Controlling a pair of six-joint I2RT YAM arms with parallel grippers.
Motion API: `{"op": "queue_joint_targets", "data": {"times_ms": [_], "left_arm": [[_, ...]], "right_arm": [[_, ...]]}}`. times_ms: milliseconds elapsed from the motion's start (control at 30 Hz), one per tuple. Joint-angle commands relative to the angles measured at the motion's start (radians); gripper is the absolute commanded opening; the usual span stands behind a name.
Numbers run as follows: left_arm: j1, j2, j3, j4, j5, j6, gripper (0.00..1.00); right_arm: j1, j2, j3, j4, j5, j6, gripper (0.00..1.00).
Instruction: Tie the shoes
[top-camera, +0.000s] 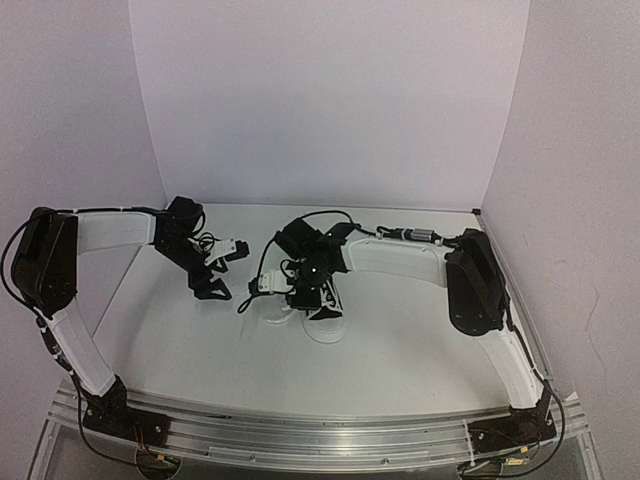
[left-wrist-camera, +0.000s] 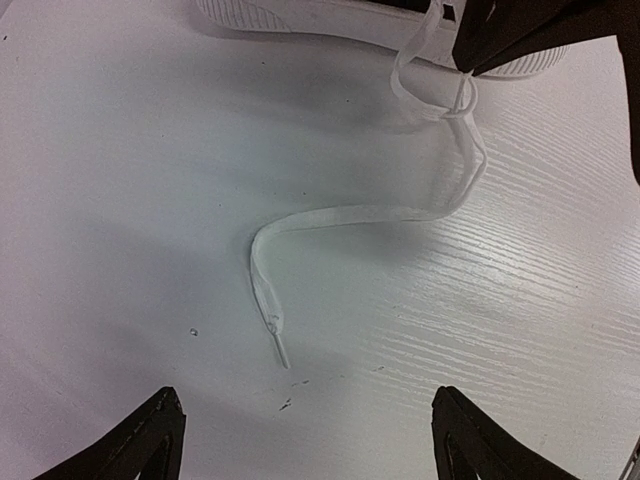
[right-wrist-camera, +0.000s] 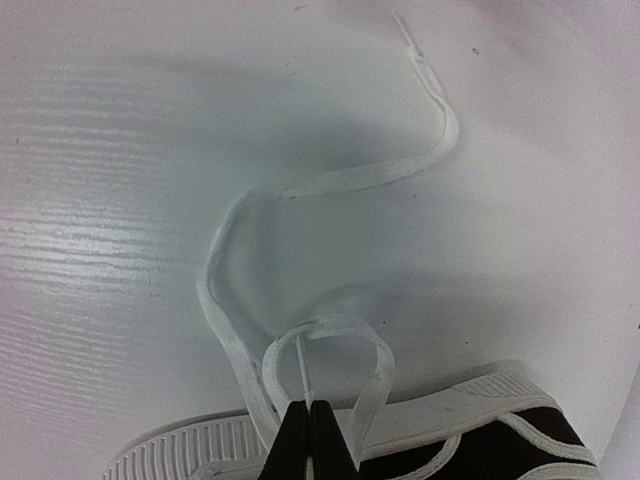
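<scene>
Although the right gripper had its jaws pressed together on a small loop of lace just beside the sneaker, I judged the tying barely begun. No knot or bow showed in any view. One bight gathered at the shoe's side was all I could count as done. A crossing, a second loop and the pull tight were all left, as far as I could see. Exactly which strand sat between the pads I could not tell; a thin white sliver rose from the tips into the loop.

From the top camera the sneaker lay near the middle of the table, directly beneath the right gripper. The left gripper hung apart from it, off to the left.

The loose lace ran from the shoe out across the tabletop in a flat S-curve, and its tipped end pointed toward the left gripper. Those jaws were spread wide and held nothing. The lace end lay between them and ahead of the fingertips, touching neither.
</scene>
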Motion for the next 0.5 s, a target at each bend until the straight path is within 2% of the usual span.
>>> {"op": "queue_joint_targets", "data": {"times_ms": [0, 300, 467], "left_arm": [[0.006, 0.009, 0.038, -0.005, 0.033, 0.011, 0.85], [0.005, 0.063, 0.046, 0.031, 0.036, 0.098, 0.88], [0.000, 0.109, 0.032, 0.087, 0.033, 0.188, 0.91]], "right_arm": [[-0.025, -0.069, 0.042, -0.001, -0.113, 0.160, 0.00], [-0.065, -0.157, -0.032, 0.066, -0.144, 0.348, 0.00], [-0.122, -0.273, -0.184, 0.284, -0.236, 0.600, 0.00]]}}
